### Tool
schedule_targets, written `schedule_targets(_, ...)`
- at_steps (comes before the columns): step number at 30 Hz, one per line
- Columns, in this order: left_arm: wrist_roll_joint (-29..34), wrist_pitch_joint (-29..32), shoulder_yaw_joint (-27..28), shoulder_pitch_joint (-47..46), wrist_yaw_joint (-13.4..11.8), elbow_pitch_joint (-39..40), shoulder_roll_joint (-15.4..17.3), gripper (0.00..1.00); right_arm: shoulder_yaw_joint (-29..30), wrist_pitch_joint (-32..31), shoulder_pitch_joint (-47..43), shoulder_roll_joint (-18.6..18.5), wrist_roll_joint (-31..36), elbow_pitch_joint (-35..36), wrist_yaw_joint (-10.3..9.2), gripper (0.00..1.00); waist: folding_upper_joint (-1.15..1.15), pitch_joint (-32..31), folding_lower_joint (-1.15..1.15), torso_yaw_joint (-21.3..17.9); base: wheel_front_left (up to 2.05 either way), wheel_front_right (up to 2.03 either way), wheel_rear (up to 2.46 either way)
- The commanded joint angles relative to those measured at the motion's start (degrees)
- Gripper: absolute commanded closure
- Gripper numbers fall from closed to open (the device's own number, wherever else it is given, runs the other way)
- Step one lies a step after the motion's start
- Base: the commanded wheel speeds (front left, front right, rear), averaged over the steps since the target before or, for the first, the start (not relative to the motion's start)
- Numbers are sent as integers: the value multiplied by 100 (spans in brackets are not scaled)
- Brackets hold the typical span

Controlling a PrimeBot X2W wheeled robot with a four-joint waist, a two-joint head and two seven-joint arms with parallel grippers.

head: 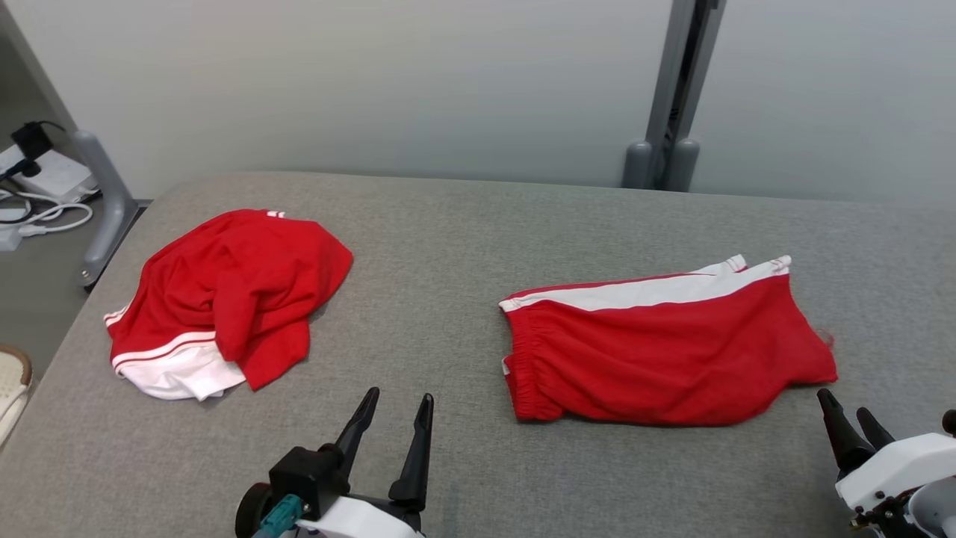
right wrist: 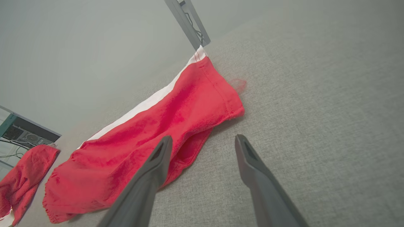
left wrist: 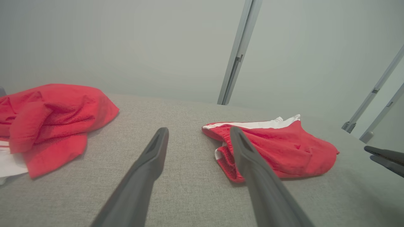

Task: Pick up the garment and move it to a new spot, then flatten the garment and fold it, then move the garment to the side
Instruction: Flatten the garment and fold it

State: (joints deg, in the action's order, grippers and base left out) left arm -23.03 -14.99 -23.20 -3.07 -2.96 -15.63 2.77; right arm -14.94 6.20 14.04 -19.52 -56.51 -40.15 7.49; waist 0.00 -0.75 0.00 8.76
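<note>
Two red garments are lying on the grey fabric-topped desk point(head: 448, 246), well apart. On the robot's left, a crumpled red top w/ white trim point(head: 224, 291) is sitting bunched in a heap, its white hem showing at the near edge; in the left wrist view it point(left wrist: 53, 116) is filling the left side. On the right, red shorts w/ a white side stripe point(head: 665, 359) are lying mostly flat, waistband pointing toward the middle of the desk, stripe along the far edge. The left pincer point(head: 399, 396) is hovering low over bare desk btwn the two garments, fingers spread wide, gripping nothing – its own view is showing the pincer point(left wrist: 199, 129) w/ the shorts point(left wrist: 293, 148) just past the right finger. The right pincer point(head: 842, 403) is also standing fully open & empty, near the shorts' right leg hem but not touching; its wrist view is showing the pincer point(right wrist: 203, 136) w/ the left finger over the shorts' point(right wrist: 142, 132) edge. A grey post point(head: 676, 90) is standing against the wall behind, and white cables point(head: 45, 213) are lying on the floor at far left.
</note>
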Motion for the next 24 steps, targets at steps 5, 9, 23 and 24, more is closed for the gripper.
schedule_targets(5,24,-18,-191,-110,-77,18,26,0,27,-444,284,-105,-773,-336,0,0,0,198,0,345,0,0,0)
schedule_targets(9,-1,-18,-383,-188,-169,77,25,0,91,-683,458,-233,-1231,-522,0,0,0,357,0,574,0,0,0)
schedule_targets(23,-49,-18,-737,-357,-464,348,26,0,98,-1482,1155,-586,-1867,-1559,-1,0,0,835,0,1128,0,0,0)
schedule_targets(24,-59,-18,-750,-362,-479,366,26,0,54,-1519,1189,-577,-1854,-1586,-1,0,0,854,0,1150,0,0,0)
